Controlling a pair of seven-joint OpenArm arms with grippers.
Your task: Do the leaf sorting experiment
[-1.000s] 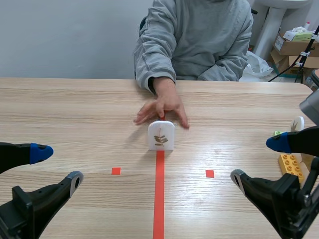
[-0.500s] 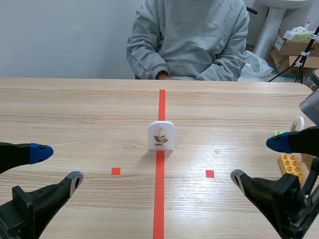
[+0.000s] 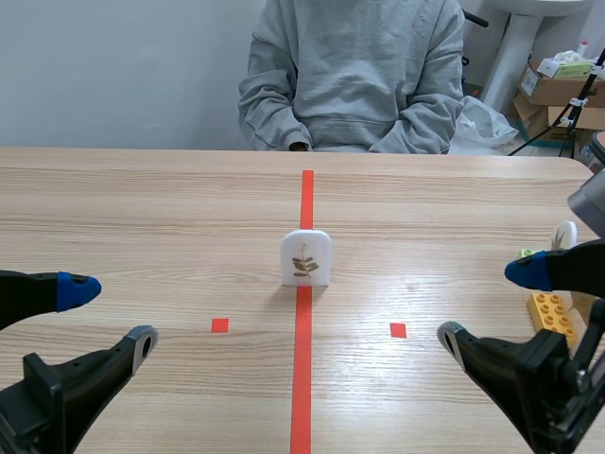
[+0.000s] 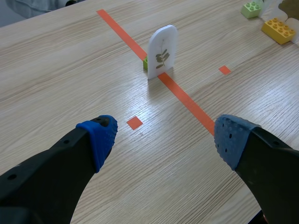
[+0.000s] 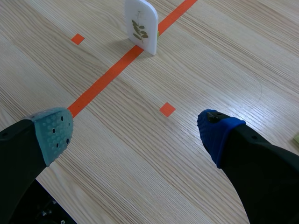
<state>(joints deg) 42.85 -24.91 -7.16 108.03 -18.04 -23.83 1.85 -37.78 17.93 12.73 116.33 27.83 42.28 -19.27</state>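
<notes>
- The leaf card (image 3: 305,257) is seen upright on the tabletop (image 3: 142,208), astride the centre tape line (image 3: 302,378).
- It is judged light, stiff and easily toppled, and is best pinched by its side edges near the top.
- The left gripper (image 3: 109,312) and the right gripper (image 3: 488,303) are held spread apart on either side of that line, with nothing gripped.

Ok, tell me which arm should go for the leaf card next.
Probably left. The leaf card stands on the centre line, and the left end effector and right end effector are both open, but a yellow brick lies beside the right one.
</notes>
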